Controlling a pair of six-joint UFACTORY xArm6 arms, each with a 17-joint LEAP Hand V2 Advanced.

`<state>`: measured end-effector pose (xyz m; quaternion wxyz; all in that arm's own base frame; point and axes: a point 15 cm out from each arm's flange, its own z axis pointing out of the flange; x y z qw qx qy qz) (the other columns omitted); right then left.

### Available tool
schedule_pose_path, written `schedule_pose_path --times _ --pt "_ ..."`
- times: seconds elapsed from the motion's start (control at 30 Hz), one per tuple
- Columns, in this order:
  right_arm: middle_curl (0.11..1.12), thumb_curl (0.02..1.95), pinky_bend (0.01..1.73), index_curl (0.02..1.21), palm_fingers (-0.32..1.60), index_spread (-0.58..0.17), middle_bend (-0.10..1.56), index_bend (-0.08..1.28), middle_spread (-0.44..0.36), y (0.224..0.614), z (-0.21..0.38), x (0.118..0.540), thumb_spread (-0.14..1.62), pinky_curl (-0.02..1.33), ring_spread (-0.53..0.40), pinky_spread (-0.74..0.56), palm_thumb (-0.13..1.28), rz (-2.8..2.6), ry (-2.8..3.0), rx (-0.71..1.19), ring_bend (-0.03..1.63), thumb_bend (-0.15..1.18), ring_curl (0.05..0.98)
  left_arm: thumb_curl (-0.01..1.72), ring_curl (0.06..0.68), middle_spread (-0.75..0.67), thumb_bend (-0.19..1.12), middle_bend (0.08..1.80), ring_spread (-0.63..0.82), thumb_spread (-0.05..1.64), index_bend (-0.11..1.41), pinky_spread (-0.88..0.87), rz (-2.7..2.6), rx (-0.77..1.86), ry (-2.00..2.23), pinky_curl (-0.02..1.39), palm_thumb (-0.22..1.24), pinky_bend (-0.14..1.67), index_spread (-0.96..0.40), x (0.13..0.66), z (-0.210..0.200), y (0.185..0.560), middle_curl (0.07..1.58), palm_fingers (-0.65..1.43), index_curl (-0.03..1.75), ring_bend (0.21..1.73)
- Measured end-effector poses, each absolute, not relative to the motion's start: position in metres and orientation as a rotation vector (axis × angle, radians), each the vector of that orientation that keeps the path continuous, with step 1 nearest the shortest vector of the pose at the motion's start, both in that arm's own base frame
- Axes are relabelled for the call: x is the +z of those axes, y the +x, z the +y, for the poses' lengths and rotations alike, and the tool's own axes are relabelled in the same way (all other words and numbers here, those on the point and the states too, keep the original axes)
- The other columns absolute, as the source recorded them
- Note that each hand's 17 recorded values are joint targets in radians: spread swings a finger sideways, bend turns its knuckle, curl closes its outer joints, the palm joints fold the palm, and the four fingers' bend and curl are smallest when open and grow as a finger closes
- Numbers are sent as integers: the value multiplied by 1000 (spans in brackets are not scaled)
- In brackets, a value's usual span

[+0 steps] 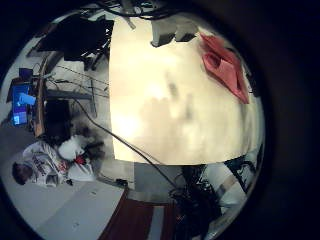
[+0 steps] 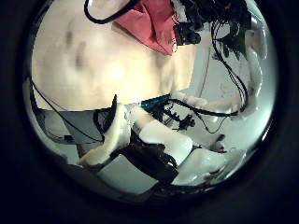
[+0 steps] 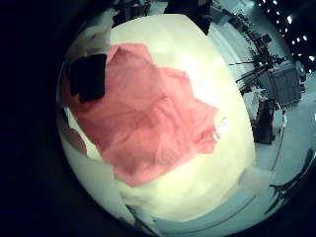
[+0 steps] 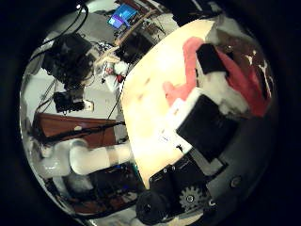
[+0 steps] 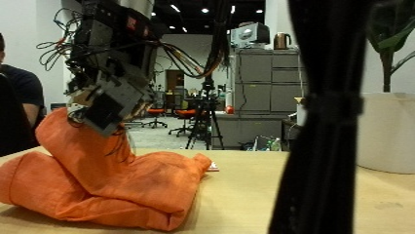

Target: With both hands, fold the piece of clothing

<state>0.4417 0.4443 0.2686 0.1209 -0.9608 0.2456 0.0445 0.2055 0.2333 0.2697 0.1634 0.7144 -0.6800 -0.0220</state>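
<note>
An orange-red garment (image 5: 117, 185) lies bunched on the pale wooden table (image 5: 324, 195). One part of it is pulled up into a peak under my right hand (image 5: 110, 93). That hand's fingers (image 4: 202, 94) are curled onto a fold of the cloth (image 4: 254, 89). The garment (image 3: 148, 118) fills the right little finger side palm view, with a dark fingertip (image 3: 89, 74) resting on it. My left hand is high over the table (image 1: 170, 110), far from the garment (image 1: 225, 65), which also shows at the table's edge (image 2: 154, 23) in the thumb side view. Some of its fingers show clearly.
A black upright bar (image 5: 324, 117) stands close in the foreground beside the garment. A white pot (image 5: 390, 127) with a plant sits at the table's far side. A small white tag (image 5: 211, 168) sticks out at the cloth's edge. Bare tabletop (image 3: 207, 188) surrounds the cloth.
</note>
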Motion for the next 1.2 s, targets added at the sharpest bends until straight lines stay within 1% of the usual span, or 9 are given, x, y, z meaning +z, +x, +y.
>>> schedule_pose_path --times 0.03,0.07,0.1,0.17,0.4,0.6,0.83,1.03,1.2 --pt "764 1183 1064 795 185 -306 998 447 -123 446 439 275 1185 938 -274 -412 770 713 -2798 120 1352 84 791 315 222 389 -12 184 602 1195 182 534 -1939 -64 2036 312 533 208 175 269 233 206 280 9 321 329" --pt "749 1169 1059 771 137 -317 951 413 -116 448 437 281 1190 937 -273 -405 772 707 -2792 111 1357 82 789 316 222 388 -14 184 602 1195 181 534 -1941 -64 2033 312 535 208 175 269 232 206 279 10 322 328" --pt "713 1132 951 708 -5 -357 878 380 -94 448 436 289 1200 913 -254 -340 782 703 -2784 100 1291 75 762 316 222 388 -14 184 602 1195 180 534 -1942 -61 2029 313 536 207 175 269 230 206 279 10 324 328" --pt "644 1085 867 621 -60 -396 750 349 -61 458 421 313 1204 860 -214 -232 792 722 -2752 66 1166 61 697 317 223 388 -15 185 602 1196 179 535 -1947 -60 2031 313 538 206 175 271 229 206 279 10 326 327" --pt "504 954 617 506 -58 -426 532 335 17 452 335 408 1211 701 6 162 837 859 -2690 33 780 23 519 321 225 396 -16 187 603 1196 172 535 -2007 -56 2016 316 535 209 181 294 201 205 280 5 326 330" --pt "441 864 441 463 16 -410 448 345 42 398 234 466 1222 566 122 310 861 1095 -2662 73 592 -7 417 323 226 395 -20 192 608 1191 171 535 -2108 -31 1994 318 527 208 182 323 152 206 284 11 325 331" --pt "394 759 344 421 85 -405 371 312 5 336 130 459 1237 475 173 374 796 1371 -2613 107 478 -21 352 326 226 384 -21 197 605 1173 169 532 -2203 -76 1920 318 505 201 176 340 83 214 296 32 322 332" --pt "365 662 286 394 139 -398 312 265 -23 282 70 411 1251 422 196 393 776 1603 -2576 127 394 -15 311 330 225 377 -19 192 600 1168 183 527 -2249 -135 1840 314 502 193 173 342 11 216 300 46 329 328" --pt "352 600 246 383 171 -380 273 237 35 252 46 354 1258 391 207 392 785 1746 -2563 260 341 -12 286 335 225 375 -18 192 598 1164 179 525 -2257 -189 1814 309 506 191 164 331 -23 220 302 51 335 326"
